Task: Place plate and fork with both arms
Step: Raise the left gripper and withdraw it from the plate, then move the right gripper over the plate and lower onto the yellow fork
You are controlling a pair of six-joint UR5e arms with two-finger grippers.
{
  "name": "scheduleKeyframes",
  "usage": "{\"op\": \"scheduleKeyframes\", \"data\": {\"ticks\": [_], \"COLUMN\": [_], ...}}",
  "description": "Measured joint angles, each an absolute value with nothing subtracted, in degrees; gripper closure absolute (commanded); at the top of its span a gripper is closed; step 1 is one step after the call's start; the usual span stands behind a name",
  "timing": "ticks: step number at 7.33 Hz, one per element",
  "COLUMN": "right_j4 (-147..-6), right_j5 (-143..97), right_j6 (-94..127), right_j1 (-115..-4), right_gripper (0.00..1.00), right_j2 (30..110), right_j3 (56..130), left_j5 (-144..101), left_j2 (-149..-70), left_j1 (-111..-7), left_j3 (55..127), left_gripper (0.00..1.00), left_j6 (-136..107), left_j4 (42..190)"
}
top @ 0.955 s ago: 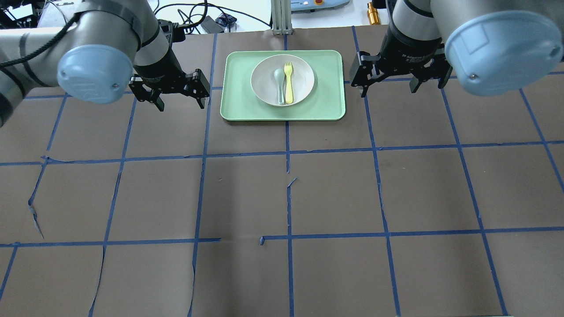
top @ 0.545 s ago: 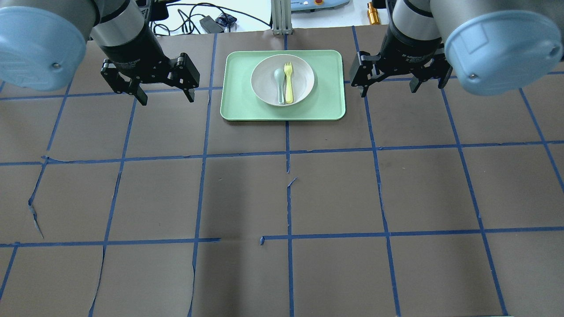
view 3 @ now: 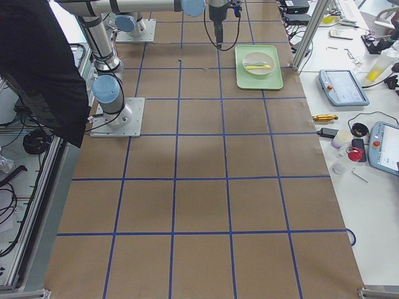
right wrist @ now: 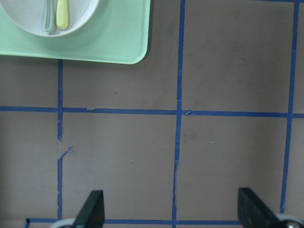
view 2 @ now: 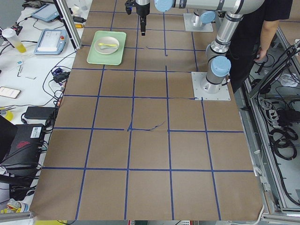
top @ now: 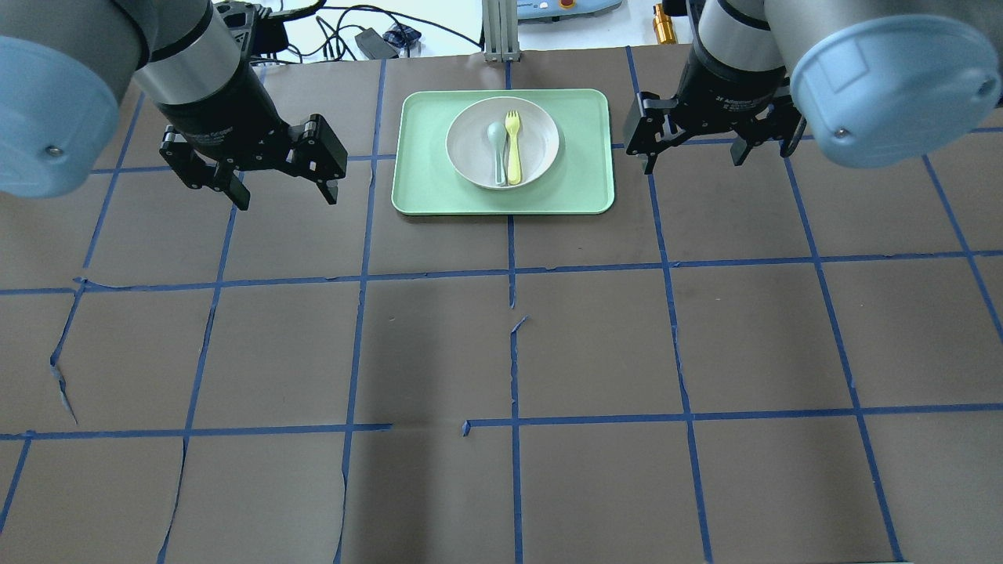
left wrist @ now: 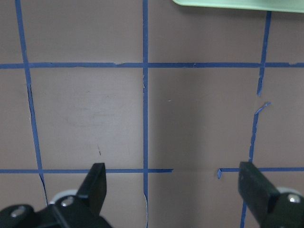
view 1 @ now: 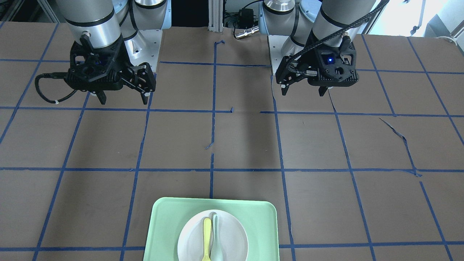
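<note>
The off-white plate [top: 537, 141] sits on the mint-green tray [top: 423, 157] at the far middle of the table. The yellow fork [top: 513, 149] lies in the plate beside a pale grey-green spoon [top: 497, 149]. My left gripper [top: 286, 200] hangs open over bare table to the left of the tray, holding nothing. On the tray's other side my right gripper [top: 695, 160] is open and empty too. The right wrist view catches the tray's corner [right wrist: 118, 42], the plate [right wrist: 28, 19] and the fork [right wrist: 62, 14]. In the front-facing view the fork [view 1: 207, 235] lies along the plate [view 1: 232, 235].
Brown paper with a blue tape grid [top: 513, 352] covers the table. Cables and devices [top: 368, 39] lie beyond its far edge, and a metal post [top: 499, 31] stands behind the tray. A person [view 2: 262, 33] stands by the robot's base.
My left arm has swung, carrying its open gripper a little to the left and then toward the near side. The right gripper and the tableware have stayed put.
</note>
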State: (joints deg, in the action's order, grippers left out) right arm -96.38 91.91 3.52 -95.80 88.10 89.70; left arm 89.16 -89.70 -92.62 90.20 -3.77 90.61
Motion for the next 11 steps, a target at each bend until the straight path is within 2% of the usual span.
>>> {"op": "scheduleKeyframes", "data": {"ticks": [5, 7, 11], "right_j4": [-101.4, -108.4, -111.8], "right_j5": [91.2, 91.0, 90.5], "right_j6": [10.7, 10.6, 5.6], "right_j1": [-96.2, -96.4, -100.5], "right_gripper": [0.0, 0.0, 0.0], "right_j2": [86.1, 81.6, 62.9], "right_j3": [91.7, 92.6, 77.6], "left_j5": [89.3, 89.4, 89.4], "left_j2": [-88.7, -88.6, -88.9], "left_j1": [-92.6, -92.6, -92.6], "left_j3": [91.7, 91.7, 91.9], "left_gripper": [0.0, 0.0, 0.0], "left_j6": [-3.7, -3.6, -3.6], "left_j4": [90.7, 90.8, 90.9]}}
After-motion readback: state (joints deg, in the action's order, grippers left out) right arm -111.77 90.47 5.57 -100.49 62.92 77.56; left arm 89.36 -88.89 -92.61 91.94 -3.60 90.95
